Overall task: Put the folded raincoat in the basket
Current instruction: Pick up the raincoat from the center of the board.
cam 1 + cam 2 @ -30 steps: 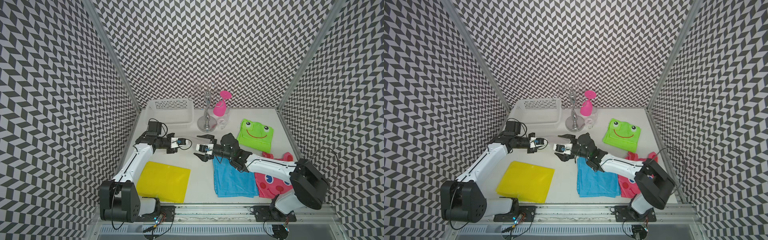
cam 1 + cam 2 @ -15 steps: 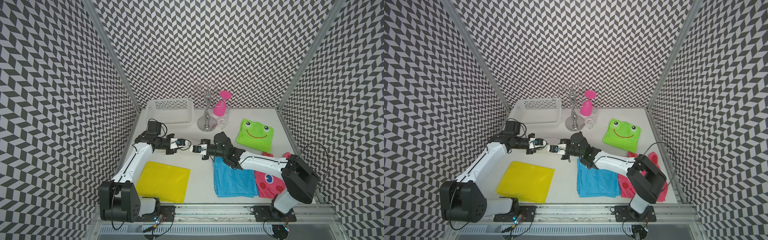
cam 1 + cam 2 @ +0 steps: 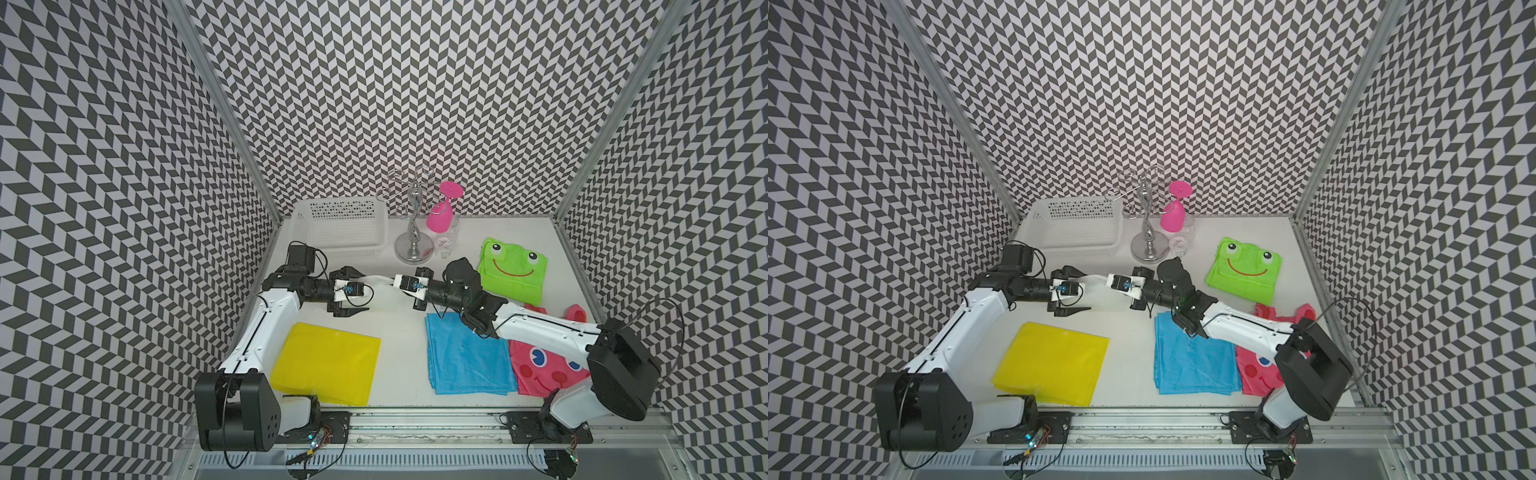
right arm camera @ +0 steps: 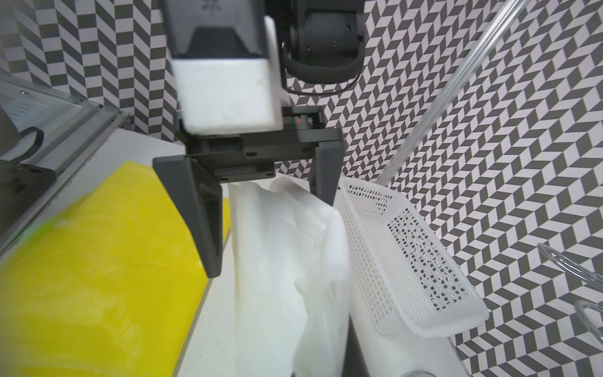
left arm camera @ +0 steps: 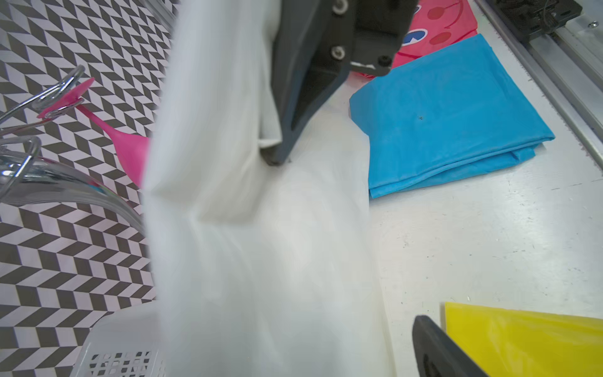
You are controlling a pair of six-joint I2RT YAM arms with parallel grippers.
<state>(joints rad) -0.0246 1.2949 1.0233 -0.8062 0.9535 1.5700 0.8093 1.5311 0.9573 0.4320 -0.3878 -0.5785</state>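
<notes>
Over white tabletop (image 3: 399, 332), chevron walls (image 3: 374, 104) | left fingers (image 4: 202, 212) spread wide | right fingers (image 5: 303, 81) pinch white raincoat (image 5: 261, 261)

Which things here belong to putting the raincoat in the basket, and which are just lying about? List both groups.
Job in hand:
- white raincoat, pinched by the right tool
- left tool, open
- basket

Lying about:
- yellow folded piece
- blue folded piece
- green frog piece
- pink spotted piece
- metal glass stand
- pink glass
- clear glass
</notes>
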